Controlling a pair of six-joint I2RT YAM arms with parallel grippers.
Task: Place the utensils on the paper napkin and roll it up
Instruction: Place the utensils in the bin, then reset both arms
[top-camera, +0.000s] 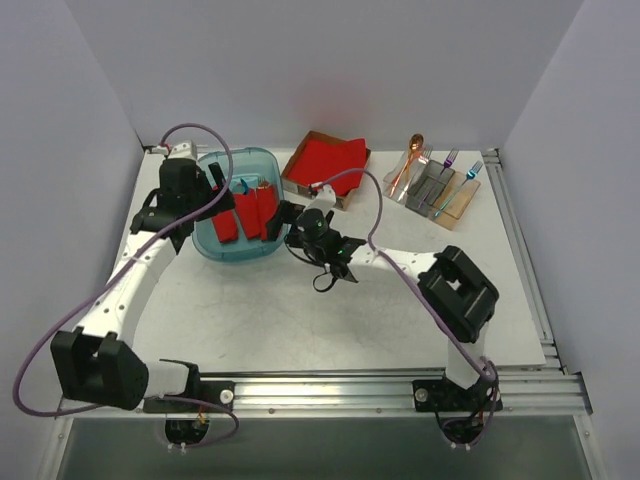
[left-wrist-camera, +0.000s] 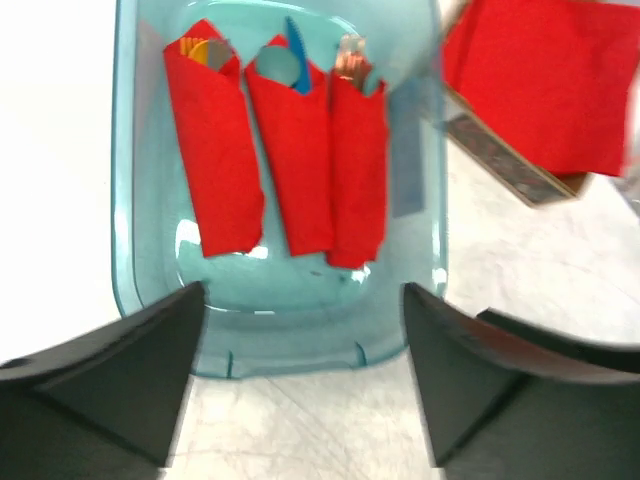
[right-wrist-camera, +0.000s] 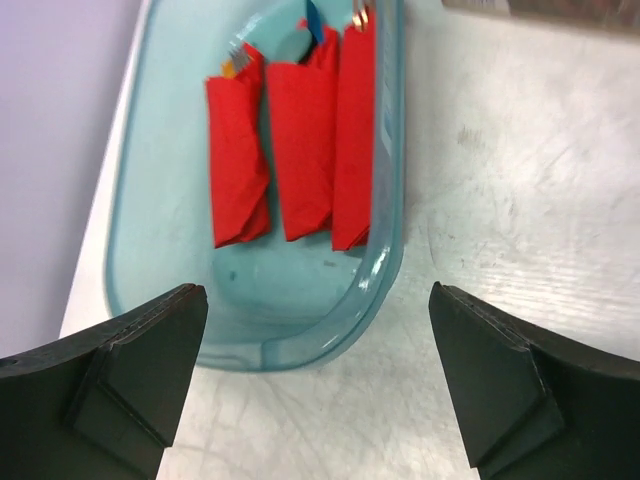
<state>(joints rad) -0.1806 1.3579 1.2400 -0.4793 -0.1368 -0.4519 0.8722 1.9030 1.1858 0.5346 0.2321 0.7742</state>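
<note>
Here, left hand (left-wrist-camera: 300, 300) and right hand (right-wrist-camera: 315, 300) gape wide by a translucent teal tub (left-wrist-camera: 130, 200) of three red paper rolls (left-wrist-camera: 300, 150).

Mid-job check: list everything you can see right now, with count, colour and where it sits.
table: one, white, under everything
bin: one, clear teal, back left
rolled bundles: three, red, side by side in the bin, utensil tips showing at their far ends
cardboard box: one, brown, back centre, right of the bin
napkin stack: one, red, in the cardboard box
utensil holder: one, clear with grey dividers, back right
orange spoon: one, orange, holder's left end
purple fork: one, purple, in the holder
blue fork: one, blue, holder's right side
left gripper: one, black, open and empty, at the bin's left
right gripper: one, black, open and empty, just right of the bin
</note>
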